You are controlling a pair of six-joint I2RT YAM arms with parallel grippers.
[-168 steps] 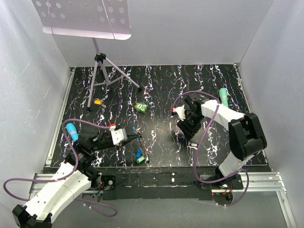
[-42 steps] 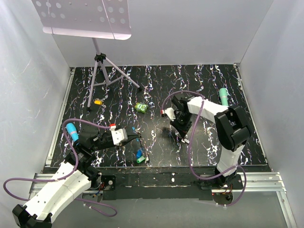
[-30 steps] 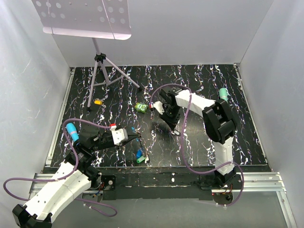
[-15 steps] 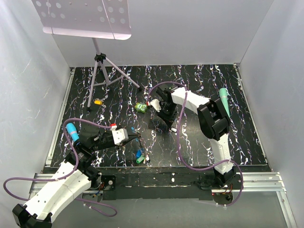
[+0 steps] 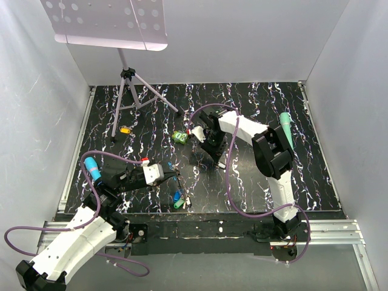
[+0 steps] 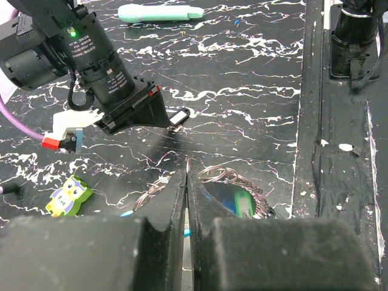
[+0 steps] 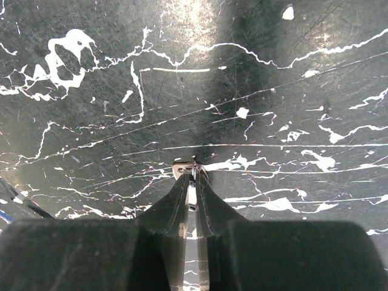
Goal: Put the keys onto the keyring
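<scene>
— Black marbled table (image 5: 327,170) logged, white veining throughout. State of the left tool (image 6: 187,174)?
— Pressed together, pinching a thin wire loop of the keyring (image 6: 221,176) right at the tips. Held high over the near left part of the table.
— Location of the keys (image 6: 241,204)?
— Hanging in the air from the left tool's tips, toward the near edge. Green and blue heads bunched against the keyring's coils.
— Right tool (image 7: 191,174)?
— Pointed down at mid-table, tips touching the surface. Fingers a sliver apart, with a small metal piece (image 7: 189,168) at the very tips. Possibly a key, but too small to confirm. Cannot tell whether gripped or merely touched.
— Separation between the two tools?
— Apart, no contact. Right tool farther back and to the right of the keyring.
— Other items?
— Green owl figure (image 5: 180,137) just left of the right arm's wrist, not touching. Teal marker (image 5: 285,130) at the right rear, beside the right arm's elbow in the overhead view, well apart from both tools. Small orange-yellow piece (image 5: 125,129) at far left, near the foot of a tripod stand (image 5: 130,91).
</scene>
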